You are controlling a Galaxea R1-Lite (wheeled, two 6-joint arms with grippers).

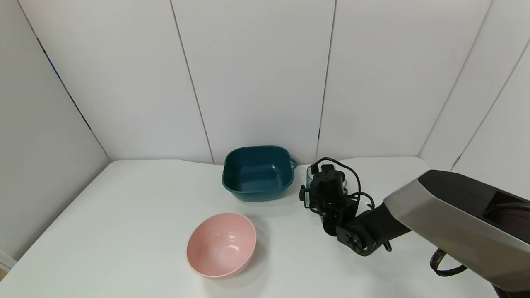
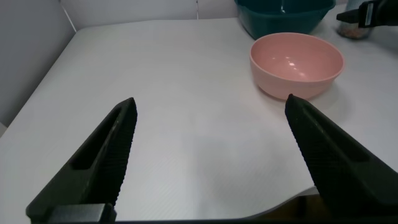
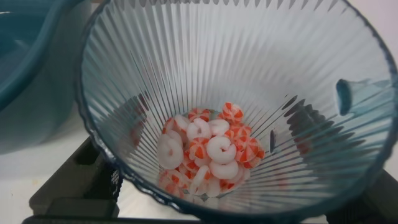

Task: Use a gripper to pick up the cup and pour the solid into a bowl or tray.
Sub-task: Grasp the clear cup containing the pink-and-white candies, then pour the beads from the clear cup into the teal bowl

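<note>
The cup (image 3: 249, 56), a translucent light-blue ribbed mug, fills the right wrist view, and my right gripper (image 3: 217, 130) is open around it. Its dark fingers (image 3: 134, 118) show through the cup's walls on both sides. The solid (image 3: 211, 152), orange-red and white round pieces, lies heaped in the cup's bottom. In the head view my right gripper (image 1: 319, 174) hides most of the cup (image 1: 308, 176), just right of the dark teal basin (image 1: 254, 194). The basin's wall (image 3: 31, 74) is close beside the cup. My left gripper (image 2: 211, 109) is open and empty above the table's front part.
A round pink bowl (image 1: 221, 244) stands in front of the basin, also seen in the left wrist view (image 2: 296, 62). White wall panels close the table at the back and left. My right arm (image 1: 434, 215) reaches in from the right.
</note>
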